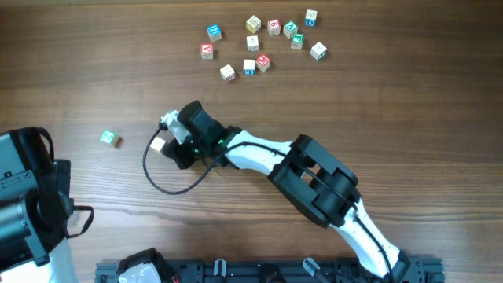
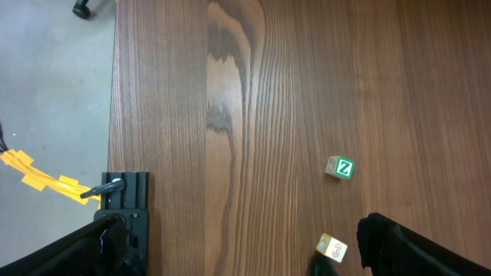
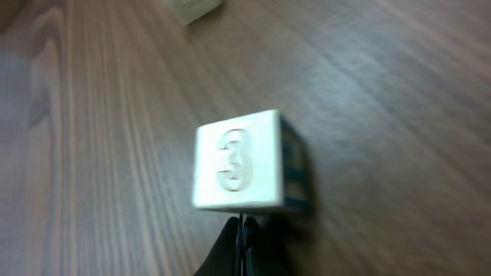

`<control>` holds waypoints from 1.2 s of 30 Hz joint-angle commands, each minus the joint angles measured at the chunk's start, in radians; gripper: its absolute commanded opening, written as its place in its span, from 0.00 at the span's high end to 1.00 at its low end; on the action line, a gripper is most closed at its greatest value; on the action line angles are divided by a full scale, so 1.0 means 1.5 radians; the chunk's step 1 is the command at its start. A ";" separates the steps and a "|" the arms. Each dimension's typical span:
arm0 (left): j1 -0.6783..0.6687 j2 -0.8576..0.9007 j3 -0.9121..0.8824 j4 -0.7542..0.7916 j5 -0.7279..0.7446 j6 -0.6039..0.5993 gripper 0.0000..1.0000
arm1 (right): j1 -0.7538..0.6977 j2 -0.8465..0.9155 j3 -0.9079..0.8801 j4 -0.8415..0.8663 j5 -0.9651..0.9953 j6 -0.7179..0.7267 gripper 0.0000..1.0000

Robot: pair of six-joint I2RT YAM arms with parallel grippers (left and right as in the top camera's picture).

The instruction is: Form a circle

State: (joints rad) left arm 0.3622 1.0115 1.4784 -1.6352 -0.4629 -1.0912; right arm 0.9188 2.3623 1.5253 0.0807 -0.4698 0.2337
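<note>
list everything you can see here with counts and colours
table: 1, brown wood, under everything
scattered cubes: about 12, pale with coloured letters, top centre
Z cube: 1, pale with green face, alone at left
3 cube: 1, pale, at right end effector tip
cable: 1, black, looped by right arm
right arm: 1, black and white, reaching in from bottom right
right end effector: 1, black, shut, right of 3 cube
left arm: 1, grey and black, lower left corner

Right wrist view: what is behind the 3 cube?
Bare table, then a pale cube cropped by the top edge, its faces unreadable. The 3 cube hides the strip of table right behind it.
</note>
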 commanded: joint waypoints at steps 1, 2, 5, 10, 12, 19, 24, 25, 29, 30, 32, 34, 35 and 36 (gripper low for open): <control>0.003 -0.001 0.000 0.000 -0.004 -0.013 0.00 | 0.007 0.038 -0.018 0.018 -0.019 -0.036 0.96; 0.003 -0.001 0.000 0.000 -0.004 -0.013 0.00 | 0.007 0.038 -0.018 0.025 -0.017 -0.044 0.96; 0.003 -0.001 0.000 0.000 -0.004 -0.013 0.00 | 0.007 0.046 -0.017 0.054 0.026 -0.052 0.96; 0.003 -0.001 0.000 0.000 -0.004 -0.013 0.00 | 0.007 0.068 -0.011 0.101 0.099 -0.091 0.96; 0.003 -0.001 0.000 0.000 -0.004 -0.013 0.00 | 0.007 0.068 -0.009 0.110 0.125 -0.114 0.96; 0.003 -0.001 0.000 0.000 -0.004 -0.013 0.00 | 0.002 0.069 -0.008 0.138 0.159 -0.184 0.96; 0.003 -0.001 0.000 0.000 -0.004 -0.013 0.00 | -0.003 0.096 0.010 0.175 0.159 -0.186 0.96; 0.003 -0.001 0.000 0.000 -0.004 -0.013 0.00 | -0.003 0.111 0.024 0.175 0.158 -0.186 0.96; 0.003 -0.001 0.000 0.000 -0.004 -0.013 0.00 | -0.009 0.140 0.063 0.170 0.155 -0.185 0.96; 0.003 -0.001 0.000 0.000 -0.004 -0.013 0.00 | -0.011 0.143 0.075 0.166 0.149 -0.186 0.96; 0.003 -0.001 0.000 0.000 -0.004 -0.013 0.00 | -0.015 0.147 0.092 0.162 0.149 -0.186 0.96; 0.003 -0.001 0.000 0.000 -0.004 -0.013 0.00 | -0.021 0.147 0.094 0.152 0.159 -0.180 0.96; 0.003 -0.001 0.000 0.000 -0.004 -0.013 0.00 | -0.023 0.147 0.093 0.140 0.174 -0.175 0.96; 0.003 -0.001 0.000 0.000 -0.004 -0.013 0.00 | -0.028 0.147 0.093 0.124 0.184 -0.171 0.96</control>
State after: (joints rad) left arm 0.3622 1.0115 1.4784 -1.6352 -0.4629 -1.0912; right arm 0.9035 2.5214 1.6672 0.3290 -0.2646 -0.0315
